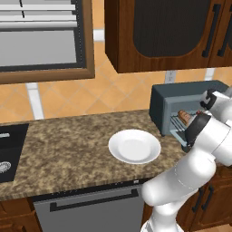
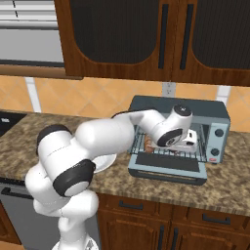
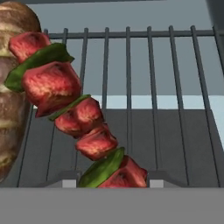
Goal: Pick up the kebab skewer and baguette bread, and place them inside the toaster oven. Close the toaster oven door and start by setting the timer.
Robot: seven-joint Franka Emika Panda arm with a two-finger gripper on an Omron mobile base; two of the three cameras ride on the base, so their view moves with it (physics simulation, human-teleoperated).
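Note:
The kebab skewer [image 3: 65, 87], red meat chunks with green pepper pieces, slants across the hand view over the wire rack [image 3: 175, 65]. Its lower end sits between the two fingertips of my gripper [image 3: 113, 181], which is shut on it. The baguette bread [image 3: 11, 109] lies on the rack just left of the skewer and also shows inside the oven [image 1: 183, 117] [image 2: 148, 143]. The blue-grey toaster oven [image 2: 219, 114] [image 1: 158, 102] stands on the counter with the toaster oven door [image 2: 166, 168] folded down flat. My hand [image 2: 188, 141] reaches into the oven cavity above the rack.
A white plate [image 1: 134, 146] [image 2: 105, 161] sits bare on the speckled counter left of the oven. Dark wood cabinets hang above. The oven's knobs [image 2: 216, 144] are on its right side. A black sink [image 1: 9, 149] is at the far left.

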